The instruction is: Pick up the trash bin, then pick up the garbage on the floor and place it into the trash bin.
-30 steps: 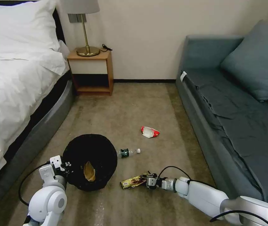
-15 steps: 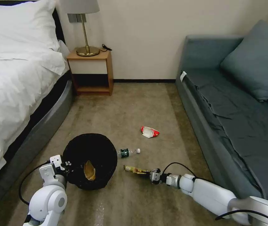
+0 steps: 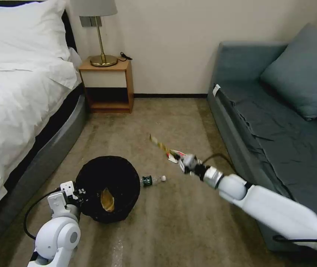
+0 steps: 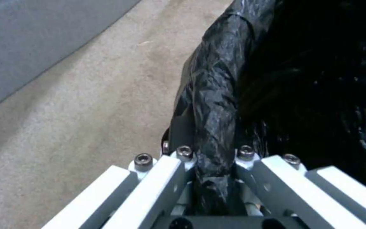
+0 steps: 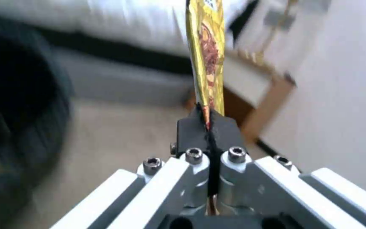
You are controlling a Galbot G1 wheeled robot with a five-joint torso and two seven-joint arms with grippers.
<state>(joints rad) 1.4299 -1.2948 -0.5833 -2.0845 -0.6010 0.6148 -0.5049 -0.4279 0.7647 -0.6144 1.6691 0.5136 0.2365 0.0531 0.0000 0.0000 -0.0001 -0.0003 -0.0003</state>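
Now the bin (image 3: 106, 187), its black liner open upward, sits low and to the left of the right end effector (image 3: 183, 160), which hangs raised above the floor with its jaws pinched flat on the gold wrapper (image 3: 159, 144). The wrapper's long axis runs straight out from the fingertips, up and away toward the nightstand, so its free end points past the bin rather than down into it; by my reading the carry must sweep left and lower. The left end effector (image 3: 77, 193) is closed over the bin's left rim (image 4: 217, 105). A brown scrap (image 3: 107, 200) lies inside the bin; the bottle (image 3: 152, 180) rests just right of the bin, below the right end effector. A second ago the wrapper was on the floor; it is now lifted clear.
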